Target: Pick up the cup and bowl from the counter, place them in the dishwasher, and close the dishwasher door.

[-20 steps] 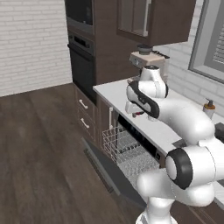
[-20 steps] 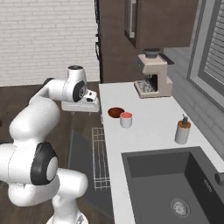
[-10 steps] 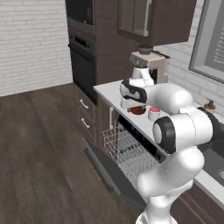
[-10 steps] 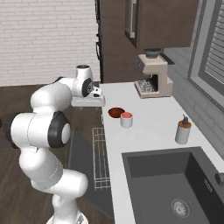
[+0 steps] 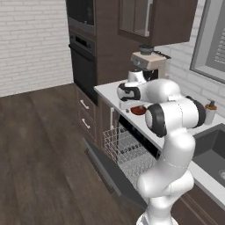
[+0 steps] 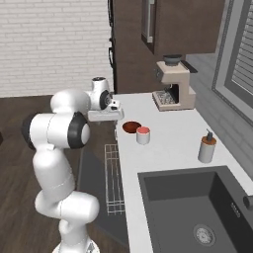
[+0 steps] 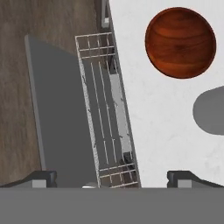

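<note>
In the hand view the two-finger gripper [image 7: 112, 178] points straight down with its dark tips set wide apart and nothing between them. Beneath it the flat dark dishwasher door [image 7: 61, 113] lies dropped open, the light wire rack [image 7: 105, 109] pulled out over it beside the edge of the pale grey-white counter [image 7: 162, 131]. Farther along the counter sits the shallow round reddish-brown bowl [image 6: 131, 127], with the small white red-topped cup [image 6: 143, 135] just beside it.
</note>
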